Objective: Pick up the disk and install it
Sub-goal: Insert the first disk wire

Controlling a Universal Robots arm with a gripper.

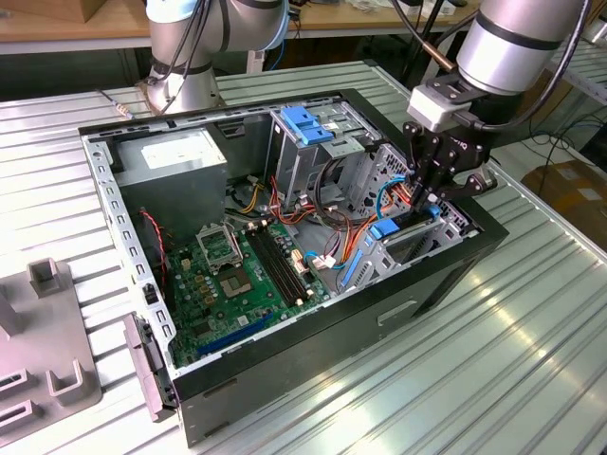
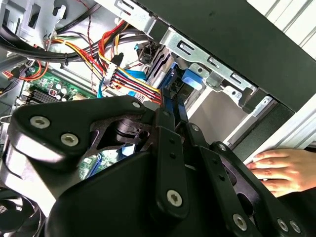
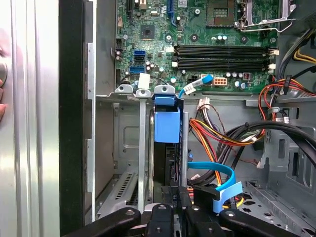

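Note:
The disk (image 3: 165,158) stands on edge in the drive bay at the open computer case's (image 1: 455,275) corner on the exterior view's right, its blue carrier tab (image 3: 167,126) pointing toward the motherboard. In the exterior view the blue tab (image 1: 383,230) shows just below my gripper (image 1: 425,201), which reaches down into the bay. My gripper (image 3: 174,210) is shut on the disk's near end. In the second wrist view the black fingers (image 2: 170,148) clamp the blue rails (image 2: 170,96).
Bundled cables (image 3: 222,138) and a blue flat cable (image 3: 222,177) lie beside the bay. The motherboard (image 1: 237,275), power-supply box (image 1: 180,156) and blue-handled drive cage (image 1: 308,123) fill the case. A person's hand (image 2: 276,168) rests by the case's outer wall. A grey fixture (image 1: 47,332) sits on the exterior view's left.

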